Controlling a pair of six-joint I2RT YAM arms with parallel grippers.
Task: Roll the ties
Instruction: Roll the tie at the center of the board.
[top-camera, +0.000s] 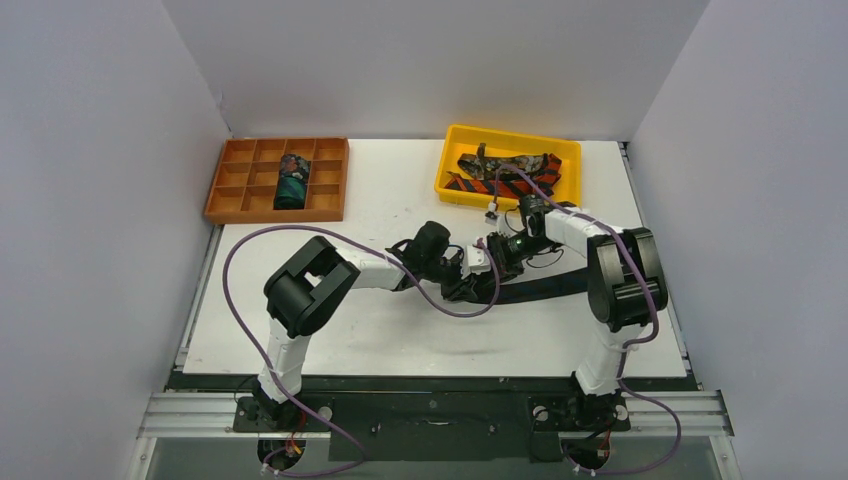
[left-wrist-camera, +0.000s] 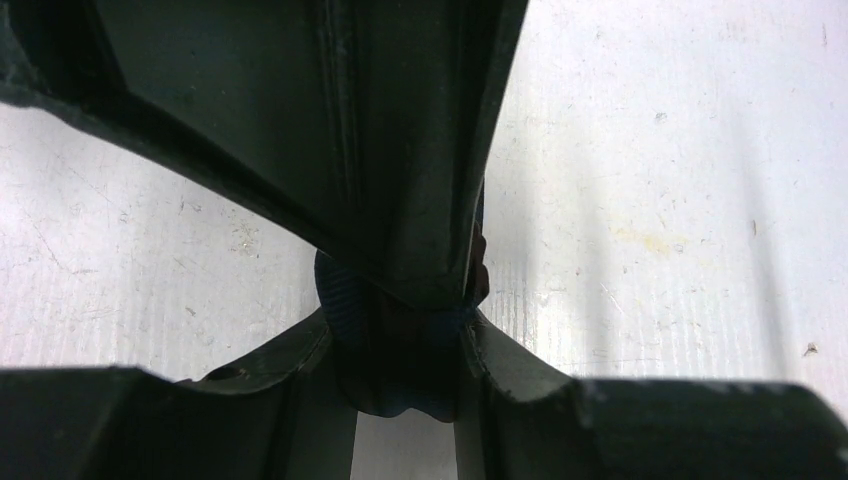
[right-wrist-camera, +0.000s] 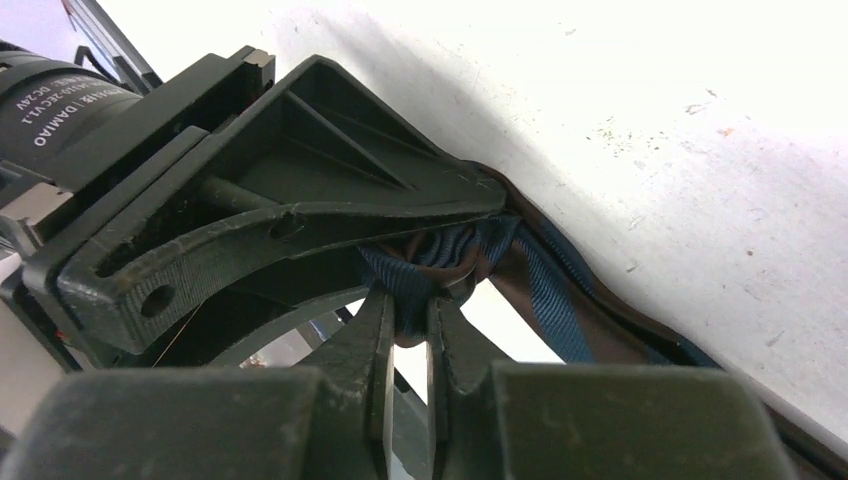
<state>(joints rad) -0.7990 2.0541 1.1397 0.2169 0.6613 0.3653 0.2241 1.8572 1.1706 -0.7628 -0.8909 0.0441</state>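
While the rolled end of the navy tie (left-wrist-camera: 340, 300) is clamped between the fingers of the left gripper (left-wrist-camera: 398, 330) near the middle of the table (top-camera: 330, 335), a fold of the same tie is pinched by the almost closed right gripper (right-wrist-camera: 412, 305). Its free length is laid flat toward 3 o'clock. The striped tie (top-camera: 500, 187) and the brown tie (top-camera: 505, 163) are seen in the yellow bin (top-camera: 510, 133) at 1 o'clock, and the teal roll (top-camera: 292, 180) is seated in the wooden tray (top-camera: 225, 190) at 11 o'clock.
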